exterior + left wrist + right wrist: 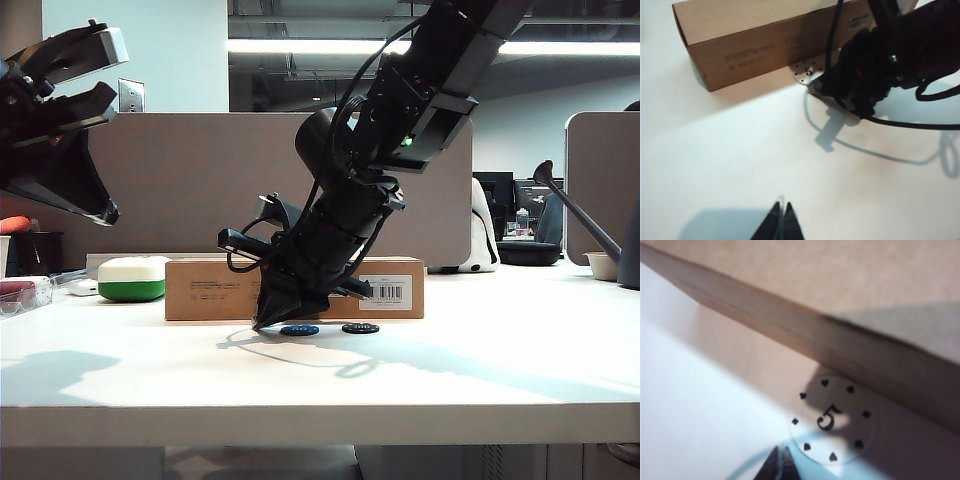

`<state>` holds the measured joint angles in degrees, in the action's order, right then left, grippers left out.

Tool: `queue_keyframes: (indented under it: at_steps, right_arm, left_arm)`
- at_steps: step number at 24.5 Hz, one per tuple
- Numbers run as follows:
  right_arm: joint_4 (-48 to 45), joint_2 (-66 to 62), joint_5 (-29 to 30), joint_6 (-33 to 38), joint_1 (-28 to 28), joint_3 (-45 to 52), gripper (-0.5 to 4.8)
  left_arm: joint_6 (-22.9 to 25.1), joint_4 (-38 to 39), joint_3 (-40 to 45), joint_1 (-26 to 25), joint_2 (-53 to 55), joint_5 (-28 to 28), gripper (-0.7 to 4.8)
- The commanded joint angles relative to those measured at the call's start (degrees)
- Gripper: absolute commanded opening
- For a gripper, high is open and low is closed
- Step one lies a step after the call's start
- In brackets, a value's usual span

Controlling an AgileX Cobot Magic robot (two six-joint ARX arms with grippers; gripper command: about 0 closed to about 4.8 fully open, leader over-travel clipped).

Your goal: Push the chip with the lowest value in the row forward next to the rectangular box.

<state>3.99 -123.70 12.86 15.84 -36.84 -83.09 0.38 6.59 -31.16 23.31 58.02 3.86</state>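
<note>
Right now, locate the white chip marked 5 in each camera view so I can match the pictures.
Exterior view: not visible; the right pincer sits low in front of the cardboard box, hiding that spot.
Left wrist view: the white chip lies at the box's foot, partly covered by the right arm.
Right wrist view: it fills the lower middle, beside the box's edge, just ahead of the shut pincer tips.
Shared landmark: the cardboard box.

I see the white chip (pixel 832 418), marked 5, lying flat just beside the rectangular box (pixel 755 37). The box, brown cardboard, lies lengthwise. The blue chip (pixel 299 330) and black chip (pixel 360 328) lie flat before it.
</note>
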Motion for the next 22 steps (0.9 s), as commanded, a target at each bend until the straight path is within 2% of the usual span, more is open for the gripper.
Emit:
queue_keyframes:
  at_steps: [1,6,15,22]
  right_arm:
    - [5.51,-0.42,0.31,0.7,-0.04,0.94,-0.09]
    - [4.94,0.94,1.88,0.7,-0.07,-0.37,-0.09]
    - [6.27,1.09,-0.9,0.7,0.11,-3.45,-0.09]
    - [10.19,2.62,4.02,0.68,0.11,-7.67,-0.09]
  left_arm:
    - [0.04,-0.7,-0.17,-0.04,-0.15,0.0,-0.05]
    - [0.04,-0.7,-0.17,-0.04,-0.15,0.02,-0.05]
    - [0.04,-0.7,-0.17,-0.04,-0.15,0.0,-0.05]
    - [0.04,-0.7,-0.17,-0.04,-0.15,0.02,-0.05]
